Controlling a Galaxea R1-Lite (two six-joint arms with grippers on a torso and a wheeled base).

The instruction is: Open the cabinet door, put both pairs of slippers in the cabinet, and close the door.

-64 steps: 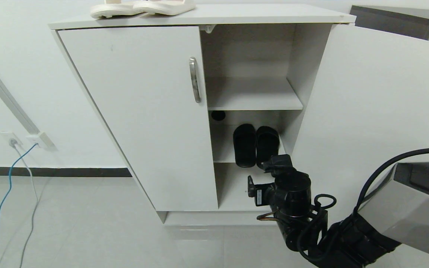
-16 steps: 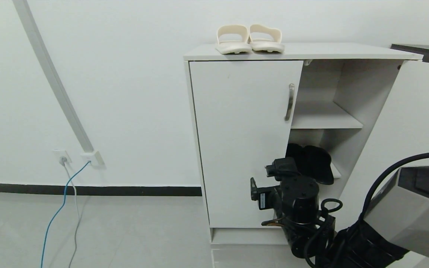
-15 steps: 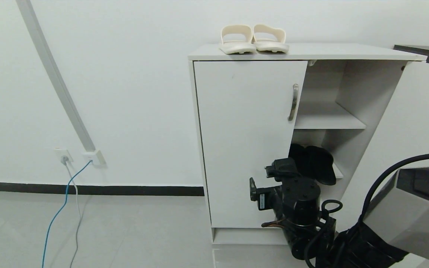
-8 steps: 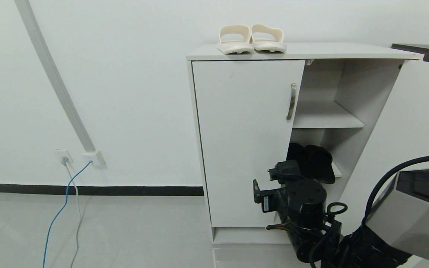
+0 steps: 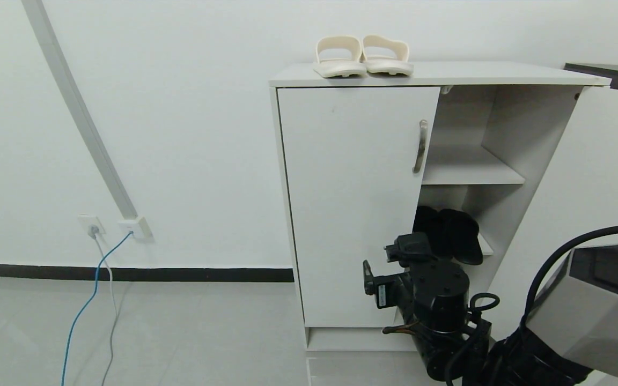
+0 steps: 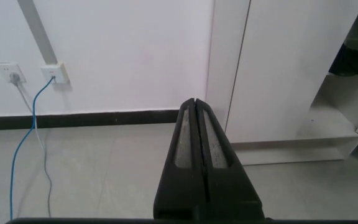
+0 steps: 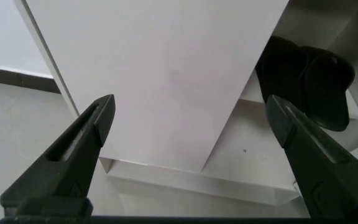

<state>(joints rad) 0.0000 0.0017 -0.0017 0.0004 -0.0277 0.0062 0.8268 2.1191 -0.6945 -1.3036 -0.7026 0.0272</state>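
The right gripper [image 7: 190, 106] is hovering wide open and empty at lower right, the cabinet door [image 5: 588, 171] standing open, black slippers [image 5: 448, 235] shelved, cream slippers [image 5: 362, 55] at upper centre awaiting stowing, then closing.

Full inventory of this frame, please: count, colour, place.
cabinet: 1, white, against the wall
closed door: 1, white, cabinet's left half
handle: 1, silver, on the closed door's inner edge
open door: 1, white, swung out at the right
cream slippers: 1 pair, on the cabinet top
black slippers: 1 pair, on the middle shelf inside
wall sockets: 2, white, low on the wall at left
blue cable: 1, from a socket down to the floor
grey cable: 1, beside the blue one
conduit: 1, grey, slanting down the wall
skirting: 1, black, at the wall's base
left hand: shut, holding nothing
right hand: open, facing the closed door
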